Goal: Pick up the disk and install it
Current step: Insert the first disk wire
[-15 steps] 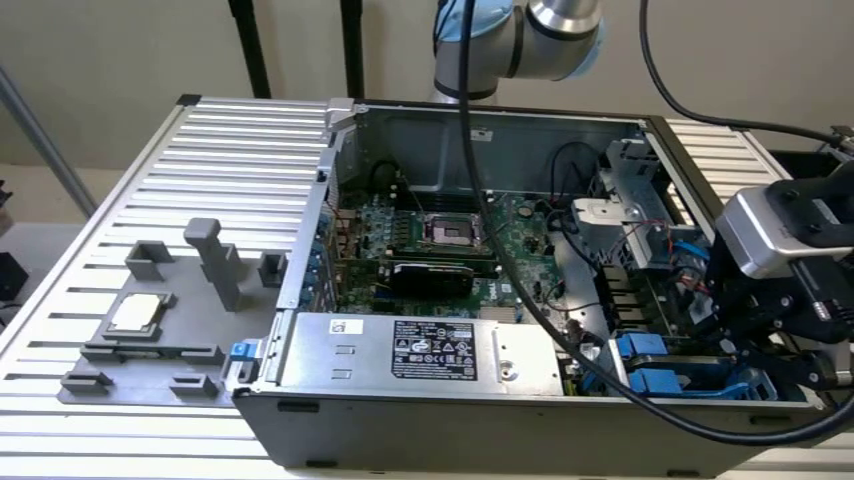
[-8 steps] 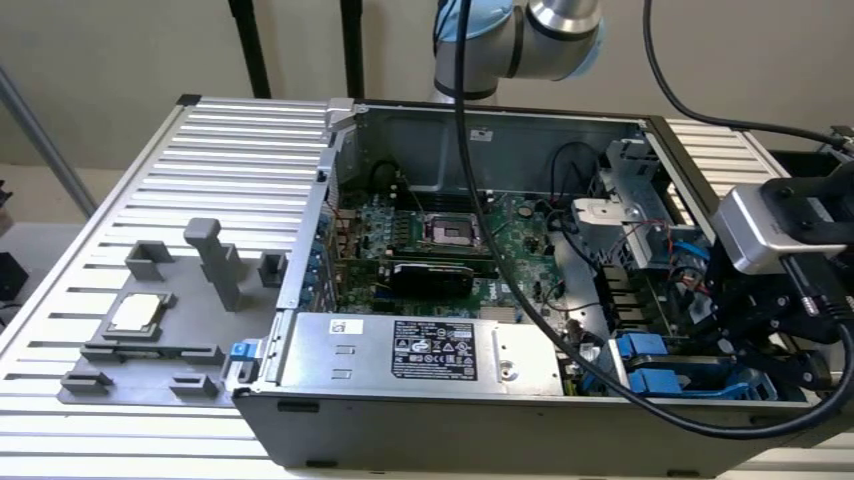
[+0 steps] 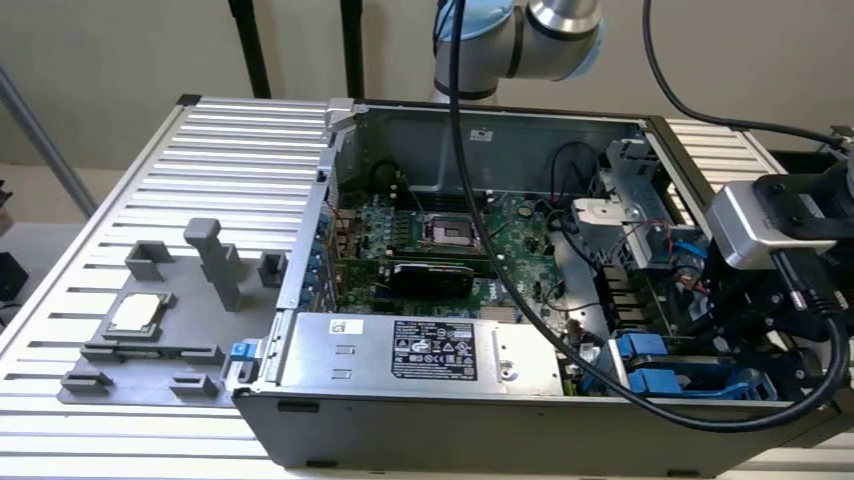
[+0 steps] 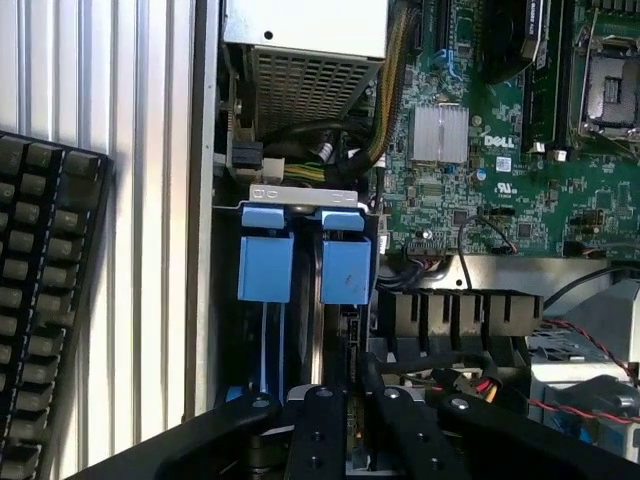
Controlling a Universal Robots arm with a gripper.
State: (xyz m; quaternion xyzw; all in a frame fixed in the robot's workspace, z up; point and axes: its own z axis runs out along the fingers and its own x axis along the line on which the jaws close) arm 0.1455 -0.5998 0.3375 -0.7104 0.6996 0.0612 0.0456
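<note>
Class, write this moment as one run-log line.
computer case: open | end effector: at drive bay | blue disk carriers: two, side by side in bay

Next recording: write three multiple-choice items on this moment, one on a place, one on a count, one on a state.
1. The gripper is nearest to: A the grey fixture; B the drive bay; C the keyboard.
2. Blue tabs side by side in the wrist view: A one; B two; C four.
3. The computer case is: A closed; B open; C upside down.
Answers: B, the gripper hangs at the bay's mouth; B, two tabs stand together in the bay; B, the motherboard lies exposed.
</note>
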